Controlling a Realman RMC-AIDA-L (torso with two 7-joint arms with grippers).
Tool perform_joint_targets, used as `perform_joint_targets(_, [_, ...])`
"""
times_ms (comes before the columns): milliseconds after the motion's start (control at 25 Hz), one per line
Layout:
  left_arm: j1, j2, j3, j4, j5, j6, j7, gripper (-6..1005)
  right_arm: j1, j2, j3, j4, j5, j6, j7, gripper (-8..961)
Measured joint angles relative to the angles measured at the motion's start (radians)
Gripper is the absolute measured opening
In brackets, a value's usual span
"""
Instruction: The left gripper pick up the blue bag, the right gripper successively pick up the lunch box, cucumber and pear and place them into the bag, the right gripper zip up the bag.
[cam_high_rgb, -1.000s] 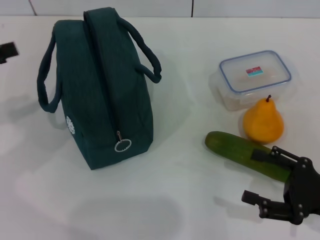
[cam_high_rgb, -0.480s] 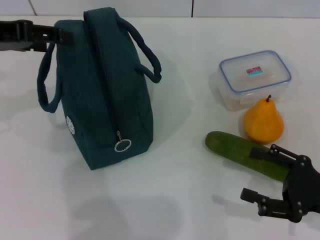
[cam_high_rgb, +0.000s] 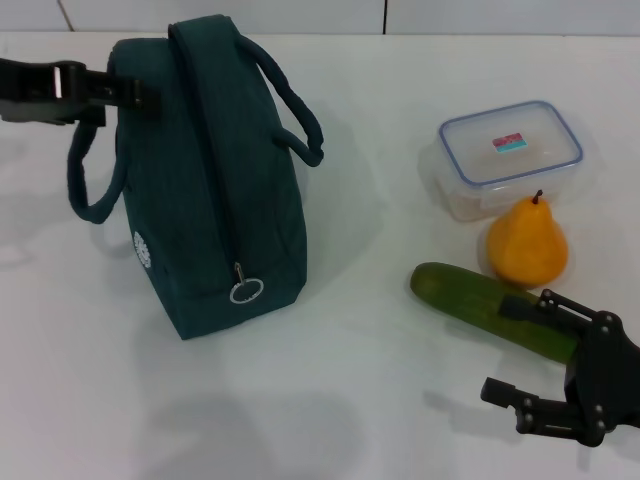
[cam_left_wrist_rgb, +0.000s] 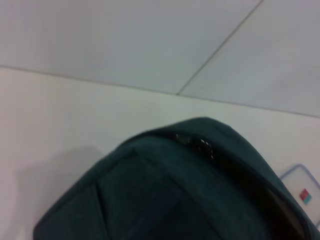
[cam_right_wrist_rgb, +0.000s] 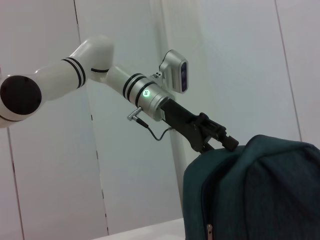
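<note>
Surface: white table (cam_high_rgb: 330, 400) with a pale panelled wall behind.
Bag: blue bag (cam_high_rgb: 215, 190) stands upright on the table's left half, zipper shut along its top, ring pull (cam_high_rgb: 245, 290) hanging at the near end, white logo (cam_high_rgb: 142, 250) on the side.
Left gripper: left gripper (cam_high_rgb: 135, 90) reaches in at the bag's far upper corner, its tip against the fabric above the outer handle (cam_high_rgb: 85, 185); its fingers are parted.
Around the bag: lunch box (cam_high_rgb: 510, 155), pear (cam_high_rgb: 527, 243) and cucumber (cam_high_rgb: 490, 305) lie well right of the bag, the pear touching the box's near side and the cucumber just in front of the pear.
Right gripper: right gripper (cam_high_rgb: 522, 352) sits low at the near right corner, fingers spread and holding nothing, one fingertip over the cucumber's near end.
Open room: bare table between the bag and the cucumber, and in front of the bag.
</note>
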Motion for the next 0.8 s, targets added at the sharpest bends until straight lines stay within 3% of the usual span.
perform_joint_targets(480, [-0.017, -0.007, 0.026, -0.043, -0.001, -0.016, 0.021, 854, 0.000, 0.000, 0.001, 0.001, 0.000, 0.006, 0.000, 858])
perform_joint_targets(800, [-0.018, -0.019, 0.032, -0.059, 0.004, -0.040, 0.091, 727, -0.003, 0.000, 0.004, 0.002, 0.000, 0.005, 0.000, 857])
